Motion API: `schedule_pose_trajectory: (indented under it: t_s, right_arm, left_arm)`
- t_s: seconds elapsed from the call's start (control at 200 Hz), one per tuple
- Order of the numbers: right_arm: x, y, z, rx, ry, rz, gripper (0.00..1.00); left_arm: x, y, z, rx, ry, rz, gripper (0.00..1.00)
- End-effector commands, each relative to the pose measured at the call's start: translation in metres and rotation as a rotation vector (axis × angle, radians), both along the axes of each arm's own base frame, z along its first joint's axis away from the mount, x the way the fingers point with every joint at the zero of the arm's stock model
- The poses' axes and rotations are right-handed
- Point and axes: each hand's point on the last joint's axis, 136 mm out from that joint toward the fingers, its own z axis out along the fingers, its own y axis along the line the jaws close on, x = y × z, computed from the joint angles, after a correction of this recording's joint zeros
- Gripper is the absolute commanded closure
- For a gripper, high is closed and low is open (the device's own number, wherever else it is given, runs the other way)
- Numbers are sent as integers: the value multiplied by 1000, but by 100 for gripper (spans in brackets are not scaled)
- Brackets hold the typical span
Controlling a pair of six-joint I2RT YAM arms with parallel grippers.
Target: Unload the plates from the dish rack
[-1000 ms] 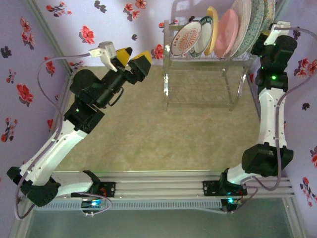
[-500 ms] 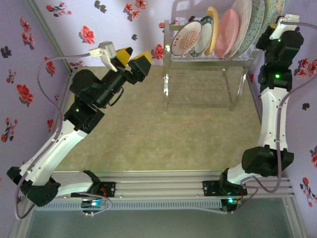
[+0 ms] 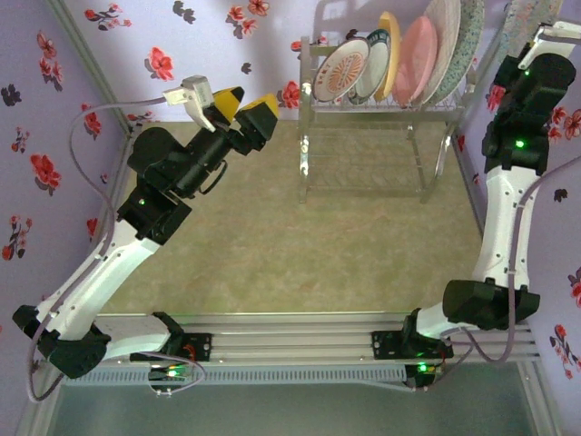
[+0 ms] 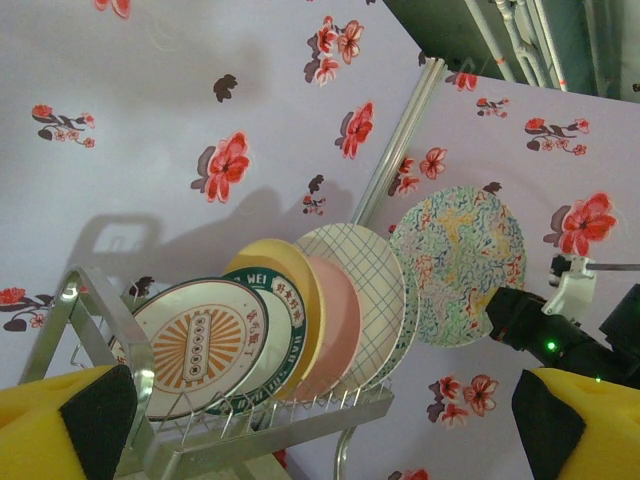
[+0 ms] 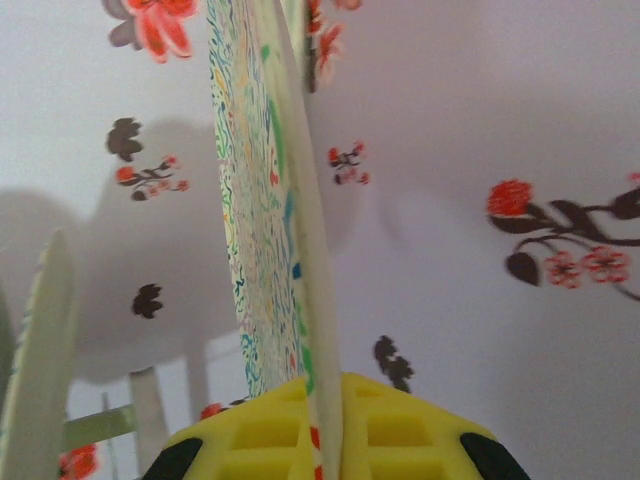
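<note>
The dish rack (image 3: 381, 107) stands at the back of the table with several plates upright in it: an orange-rayed one (image 3: 341, 69), a teal-rimmed one (image 3: 373, 64), a yellow one (image 3: 388, 50) and a pink one (image 3: 418, 62). My right gripper (image 3: 534, 38) is shut on the rim of a multicoloured speckled plate (image 3: 525, 11), held above and to the right of the rack. In the right wrist view that plate (image 5: 255, 200) stands edge-on between the yellow pads (image 5: 250, 440). In the left wrist view it (image 4: 458, 262) hangs clear of the rack (image 4: 300, 420). My left gripper (image 3: 243, 104) is open, left of the rack.
Floral-papered walls close in the table at the back and on both sides. The rack stands on tall legs (image 3: 304, 163) over the olive table top (image 3: 300, 245). A cream grid-patterned plate (image 4: 370, 290) and a speckled one behind it lean at the rack's right end.
My right arm has lifted the speckled plate up and to the right, out of the rack. The left arm has not moved.
</note>
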Motion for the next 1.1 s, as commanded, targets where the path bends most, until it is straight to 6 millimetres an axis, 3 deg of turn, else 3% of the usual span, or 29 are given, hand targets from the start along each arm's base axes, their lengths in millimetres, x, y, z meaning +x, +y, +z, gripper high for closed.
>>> schedule_pose_trajectory:
  t_s: [0.0, 0.195, 0.73, 0.885, 1.095]
  right_arm:
    - [-47, 10, 65, -56, -182, -13, 100]
    - [-62, 33, 85, -73, -229, 106, 100]
    - [-139, 111, 162, 69, -548, 585, 100]
    - [-136, 131, 166, 263, -591, 785, 100]
    - [-101, 182, 146, 519, -483, 1010, 100]
  left_arm:
    - [-9, -1, 15, -41, -31, -28, 0]
    - [-8, -6, 13, -38, -26, -42, 0]
    - [4, -26, 15, -48, 82, -100, 0]
    - [13, -36, 18, -39, 146, -128, 0]
    - [34, -34, 23, -102, 256, -167, 1]
